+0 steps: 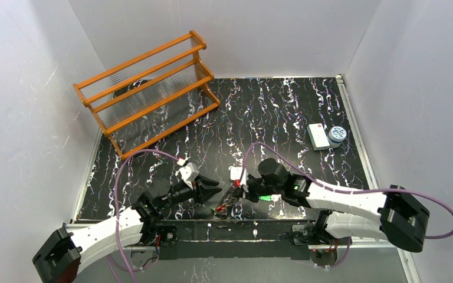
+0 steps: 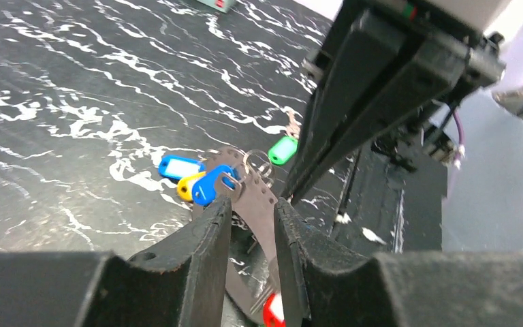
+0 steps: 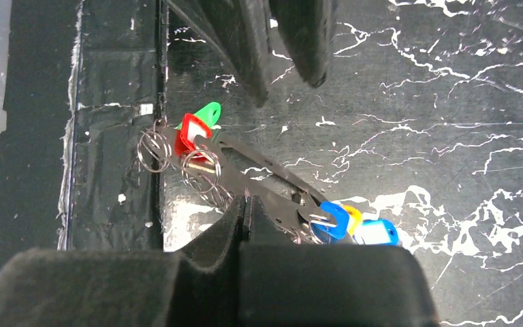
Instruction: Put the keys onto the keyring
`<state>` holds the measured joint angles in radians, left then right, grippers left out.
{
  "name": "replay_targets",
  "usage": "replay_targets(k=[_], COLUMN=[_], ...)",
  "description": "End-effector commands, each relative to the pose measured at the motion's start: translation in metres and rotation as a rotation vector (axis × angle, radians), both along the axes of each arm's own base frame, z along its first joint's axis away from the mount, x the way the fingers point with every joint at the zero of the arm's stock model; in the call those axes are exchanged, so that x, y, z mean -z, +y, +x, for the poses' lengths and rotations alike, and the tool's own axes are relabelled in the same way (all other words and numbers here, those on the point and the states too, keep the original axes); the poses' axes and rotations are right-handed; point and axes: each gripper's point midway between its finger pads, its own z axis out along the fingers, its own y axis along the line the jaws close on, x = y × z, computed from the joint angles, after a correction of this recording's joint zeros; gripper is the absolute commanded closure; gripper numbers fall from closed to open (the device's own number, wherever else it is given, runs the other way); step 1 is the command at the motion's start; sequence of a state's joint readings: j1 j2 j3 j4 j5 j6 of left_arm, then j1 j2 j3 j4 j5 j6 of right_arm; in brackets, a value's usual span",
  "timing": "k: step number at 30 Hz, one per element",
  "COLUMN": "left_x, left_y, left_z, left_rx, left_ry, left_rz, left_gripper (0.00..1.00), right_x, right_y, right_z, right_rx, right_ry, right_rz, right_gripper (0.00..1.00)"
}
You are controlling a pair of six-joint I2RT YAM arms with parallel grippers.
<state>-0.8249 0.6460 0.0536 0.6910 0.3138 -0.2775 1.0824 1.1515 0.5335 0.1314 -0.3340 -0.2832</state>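
Both arms are reaching low toward the middle of the near edge of the table (image 1: pixel 271 106). The left arm is stretching in from the left and the right arm is bending in from the right, so their tips are almost meeting. The right gripper (image 3: pixel 245 204) is pressing its two fingers tight together, pinching the long side of the keyring (image 3: pixel 255 176). The left gripper (image 2: pixel 253 204) is leaning in from the other side with its fingers a little way apart, gripping nothing. The keyring is sitting near that edge, between the two grippers. The keys (image 3: pixel 192 133) are showing six tags, with one red and one green bunching at one end of the keyring, and two blue and one yellow at the other, and a second green one lying apart. I cannot tell which are hooked on. Two small wire rings (image 3: pixel 153 148) are lying just beside the red tag. The keyring is looking like a long, flat, dark grey loop, and the tags are shiny plastic with round corners. The table is black with white wiggly streaks. Far back, one orange wooden rack (image 1: pixel 147 88), one white box (image 1: pixel 317 135) and one round tub (image 1: pixel 337 135) are standing.
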Motion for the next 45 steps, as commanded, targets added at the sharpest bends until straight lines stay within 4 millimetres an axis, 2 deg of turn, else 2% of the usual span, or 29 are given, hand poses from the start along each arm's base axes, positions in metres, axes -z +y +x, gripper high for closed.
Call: replay_targets(k=[1,12,17,28,35,40,43,44,45], left_x=[-0.008,0.006,0.014,0.021,0.027,0.027,0.028,0.027,0.026], left_y=[-0.016,-0.032,-0.039,-0.049,-0.053,-0.052,-0.05,-0.049,-0.048], left_z=[-0.02,-0.032,-0.035,-0.039,-0.039,-0.039,-0.038,-0.038,-0.038], left_rx=[0.144,0.213,0.226,0.234,0.228,0.219,0.209,0.205,0.2], left_ry=[-0.128,-0.169,-0.186,-0.203,-0.198,-0.203,-0.203,-0.204,-0.205], left_rz=[0.01,0.078,0.117,0.152,0.17,0.167,0.166,0.161,0.156], left_gripper=[0.71,0.76,0.71,0.75,0.85,1.0,1.0,1.0,1.0], right_x=[-0.027,-0.026,-0.03,-0.041,-0.042,-0.043,-0.048,-0.051,-0.055], right_y=[-0.001,0.0,0.005,0.011,0.012,0.013,0.013,0.013,0.012], right_z=[0.0,-0.007,-0.008,-0.012,-0.013,-0.015,-0.008,-0.003,0.002], right_rx=[-0.023,-0.036,-0.027,-0.033,-0.042,-0.049,-0.005,0.024,0.054], right_ry=[-0.102,-0.051,-0.004,0.034,0.046,0.054,0.046,0.039,0.028], right_rz=[0.138,0.158,0.158,0.192,0.19,0.187,0.194,0.199,0.206], right_gripper=[0.99,0.99,0.99,0.99,0.99,0.99,0.99,0.96,0.78])
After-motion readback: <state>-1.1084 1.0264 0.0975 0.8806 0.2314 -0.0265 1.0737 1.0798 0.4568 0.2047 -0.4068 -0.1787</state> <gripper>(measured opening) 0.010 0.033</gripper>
